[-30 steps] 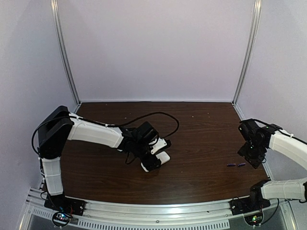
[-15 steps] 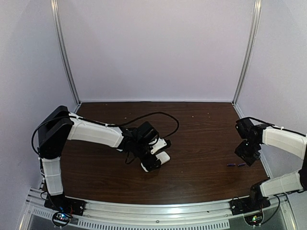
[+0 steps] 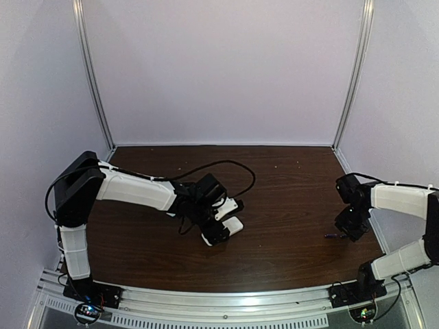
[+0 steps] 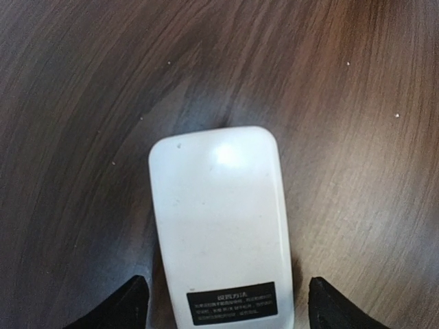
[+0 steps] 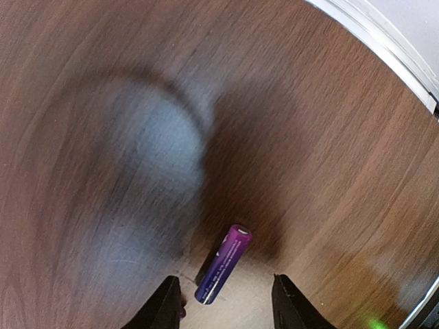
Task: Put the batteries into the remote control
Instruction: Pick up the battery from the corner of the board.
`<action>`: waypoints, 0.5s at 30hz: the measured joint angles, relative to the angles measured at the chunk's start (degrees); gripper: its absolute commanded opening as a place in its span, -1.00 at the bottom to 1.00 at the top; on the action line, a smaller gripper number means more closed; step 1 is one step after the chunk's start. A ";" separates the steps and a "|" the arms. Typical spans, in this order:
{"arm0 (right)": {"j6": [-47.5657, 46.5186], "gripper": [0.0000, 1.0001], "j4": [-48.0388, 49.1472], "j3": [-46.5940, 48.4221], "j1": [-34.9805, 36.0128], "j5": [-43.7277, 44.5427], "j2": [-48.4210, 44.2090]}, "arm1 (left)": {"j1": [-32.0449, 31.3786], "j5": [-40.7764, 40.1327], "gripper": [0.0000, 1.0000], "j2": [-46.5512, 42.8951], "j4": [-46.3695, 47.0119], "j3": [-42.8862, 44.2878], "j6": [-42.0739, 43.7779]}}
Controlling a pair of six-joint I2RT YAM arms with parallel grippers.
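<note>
Battery (image 5: 223, 264) btwn right tool (image 5: 223, 301) tips, lying nr table edge rail (image 5: 370, 41).

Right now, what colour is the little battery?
The battery is purple, clearest in the right wrist view.

right gripper (image 5: 226, 305): only its two black fingertips (image 5: 164, 301) show, jaws standing apart. one purple battery (image 5: 223, 264) lies flat on the brown wood table (image 5: 329, 171) in the gap between them, skewed across it. near end sits close to one fingertip, clear gap to the other, far end pokes out ahead of the tips. pale blurred patch on the wood ahead of the jaws. metal edge rail (image 5: 370, 41) well ahead, off to one side
</note>
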 measured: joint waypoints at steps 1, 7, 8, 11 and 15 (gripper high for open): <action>-0.31 -0.15 0.42 -0.24 -0.20 -0.07 0.11 | 0.04 0.00 0.65 0.00 0.00 0.00 0.00; -1.11 -0.25 2.05 -1.07 -1.20 -0.44 1.66 | 0.15 -0.28 0.66 0.00 0.00 0.00 0.00; -1.29 -0.31 2.36 -1.07 -1.36 -0.46 1.90 | 0.15 -0.35 0.66 0.00 0.00 0.00 0.00; -2.14 -0.42 3.06 -1.09 -1.99 -0.61 2.56 | 0.15 -0.57 0.66 0.00 0.00 0.00 0.00; -3.04 -0.57 3.85 -1.09 -2.80 -0.83 2.93 | 0.22 -0.59 0.66 0.00 0.00 0.00 -0.04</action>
